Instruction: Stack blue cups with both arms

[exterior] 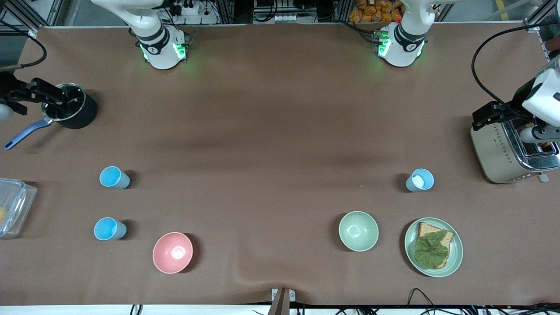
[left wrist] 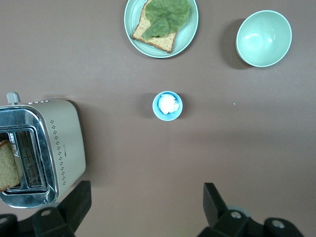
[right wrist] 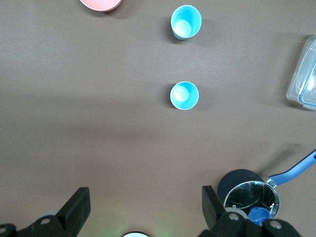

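Note:
Three blue cups stand upright on the brown table. Two are toward the right arm's end: one (exterior: pixel 114 177) (right wrist: pixel 184 95) and one nearer the front camera (exterior: pixel 109 229) (right wrist: pixel 186 22). The third, duller cup (exterior: pixel 420 180) (left wrist: pixel 167 105) stands toward the left arm's end with something white inside. My right gripper (exterior: pixel 33 92) (right wrist: pixel 144 207) is open and empty, high over the table beside the pot. My left gripper (exterior: pixel 493 114) (left wrist: pixel 144 205) is open and empty, high beside the toaster.
A pink bowl (exterior: pixel 173 252) and a pale green bowl (exterior: pixel 358 231) sit near the front edge. A plate (exterior: pixel 455 258) holds bread and lettuce. A toaster (exterior: pixel 503 153), a black pot (exterior: pixel 83 116) and a clear plastic container (exterior: pixel 11 205) stand at the table's ends.

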